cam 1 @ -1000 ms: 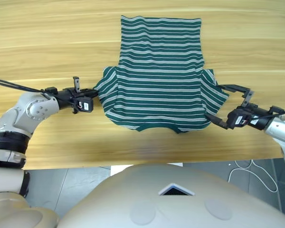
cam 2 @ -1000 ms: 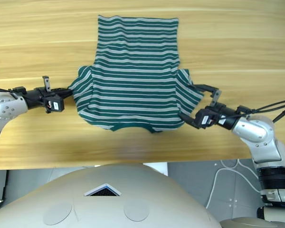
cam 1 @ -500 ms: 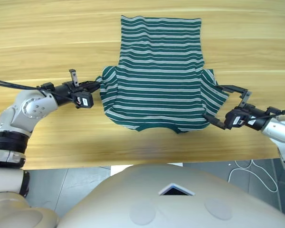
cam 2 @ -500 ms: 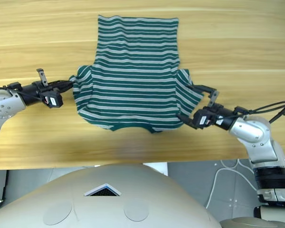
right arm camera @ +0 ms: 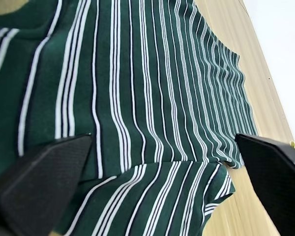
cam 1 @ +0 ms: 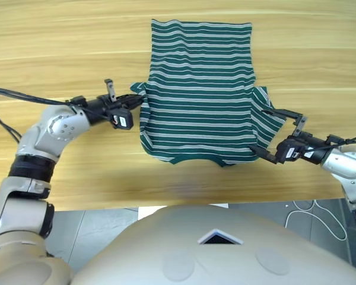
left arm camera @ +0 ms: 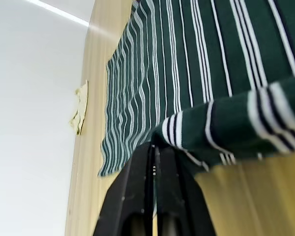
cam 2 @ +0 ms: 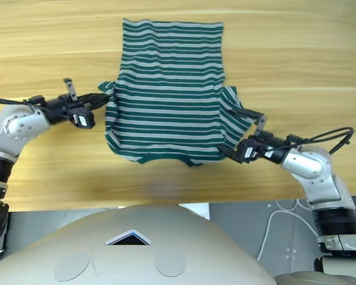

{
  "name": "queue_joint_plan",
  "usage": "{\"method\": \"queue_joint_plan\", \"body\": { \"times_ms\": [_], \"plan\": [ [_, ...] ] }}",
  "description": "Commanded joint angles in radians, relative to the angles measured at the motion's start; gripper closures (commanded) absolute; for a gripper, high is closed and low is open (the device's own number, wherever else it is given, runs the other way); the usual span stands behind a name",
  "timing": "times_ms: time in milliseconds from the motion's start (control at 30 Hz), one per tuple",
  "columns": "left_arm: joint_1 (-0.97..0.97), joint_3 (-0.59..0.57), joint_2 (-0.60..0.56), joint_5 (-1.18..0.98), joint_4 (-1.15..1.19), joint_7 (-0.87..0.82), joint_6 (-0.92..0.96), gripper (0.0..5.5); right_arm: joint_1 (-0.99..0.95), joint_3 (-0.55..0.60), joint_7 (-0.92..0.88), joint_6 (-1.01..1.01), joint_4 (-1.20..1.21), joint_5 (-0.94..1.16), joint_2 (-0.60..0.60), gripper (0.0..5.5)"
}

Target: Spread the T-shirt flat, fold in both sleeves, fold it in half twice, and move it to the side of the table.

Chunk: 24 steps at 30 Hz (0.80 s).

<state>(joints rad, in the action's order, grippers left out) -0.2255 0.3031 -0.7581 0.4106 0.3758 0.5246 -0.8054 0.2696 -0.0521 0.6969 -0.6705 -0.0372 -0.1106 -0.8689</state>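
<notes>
Left pincer (cam 1: 134, 100), clamped on the T-shirt (cam 1: 199, 89) sleeve (cam 1: 143, 89), should lay it flat toward 3 o'clock; right pincer (cam 1: 262, 130) gapes open.

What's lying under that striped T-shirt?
The wooden table shows all around the T-shirt, so it lies on that; the tabletop beneath the cloth is covered. The left tool pinches one sleeve.

Setting: indoor robot lab or test room. Evidence: long light-wood table (cam 1: 59, 35), grey tiled floor (cam 1: 101, 231) beneath, loose white cable (cam 1: 329, 221) on floor, plain white wall (left arm camera: 34, 123).
</notes>
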Motion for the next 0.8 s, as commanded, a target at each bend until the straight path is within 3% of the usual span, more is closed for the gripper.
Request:
{"method": "queue_joint_plan", "body": {
  "times_ms": [33, 800],
  "plan": [
    [-0.028, 0.038, 0.035, 0.022, -0.004, 0.014, -0.005, 5.46, -0.013, -0.007, -0.004, -0.007, 0.005, 0.0, 0.012, 0.1],
    [-0.025, 0.146, 0.099, 0.023, -0.025, 0.073, -0.008, 5.46, -0.026, 0.003, -0.004, 0.0, 0.017, 0.009, 0.026, 0.1]
  ]
}}
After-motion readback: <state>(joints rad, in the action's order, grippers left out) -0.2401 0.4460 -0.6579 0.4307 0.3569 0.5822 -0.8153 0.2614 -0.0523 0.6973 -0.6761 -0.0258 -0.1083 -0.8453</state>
